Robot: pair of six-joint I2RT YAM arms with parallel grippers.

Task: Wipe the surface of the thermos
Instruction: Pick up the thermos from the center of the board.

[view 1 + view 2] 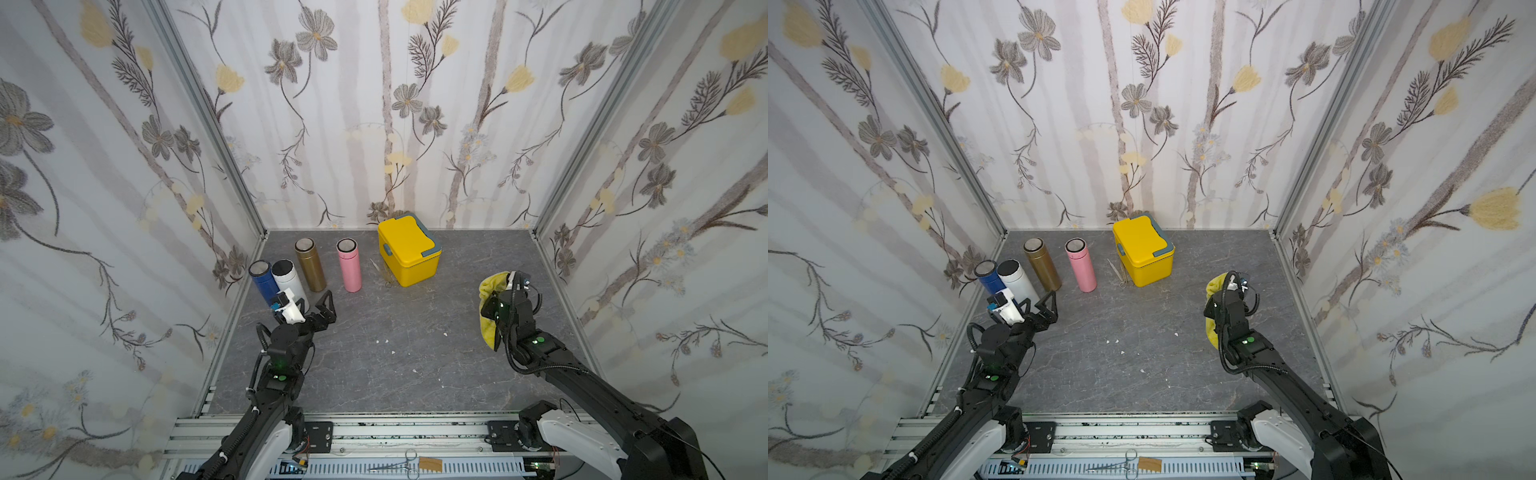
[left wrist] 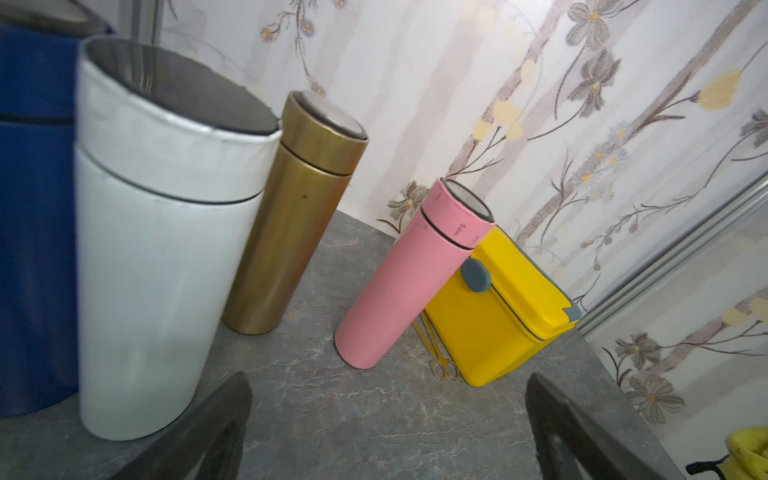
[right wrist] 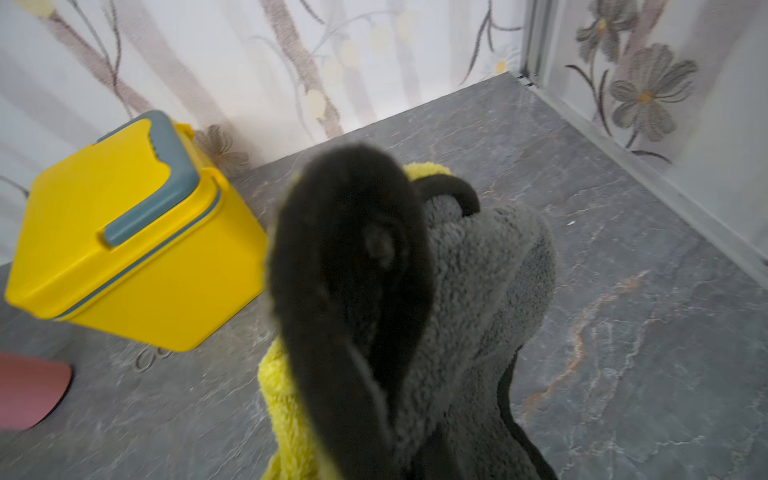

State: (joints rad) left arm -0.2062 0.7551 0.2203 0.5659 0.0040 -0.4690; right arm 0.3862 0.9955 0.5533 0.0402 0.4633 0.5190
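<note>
My L gripper (image 1: pixel 316 305) hangs w/ jaws wide apart, nothing btwn them, just in front of the white thermos (image 1: pixel 289 278), not touching it. The blue thermos (image 1: pixel 262 280) stands right beside the white one, by the left wall. The gold thermos (image 1: pixel 311 266) and pink thermos (image 1: pixel 349 266) stand further back. All four are upright on the grey table (image 1: pixel 395 365). My R gripper (image 3: pixel 409 183) is clamped tight on a yellow-and-grey cloth (image 1: pixel 488 291) that drapes down from it on the table's right side, well apart from the thermoses. A yellow box (image 1: pixel 409 251) w/ grey handle sits near the back wall. Small gold scissors (image 2: pixel 442 365) lie btwn it and the pink thermos.
</note>
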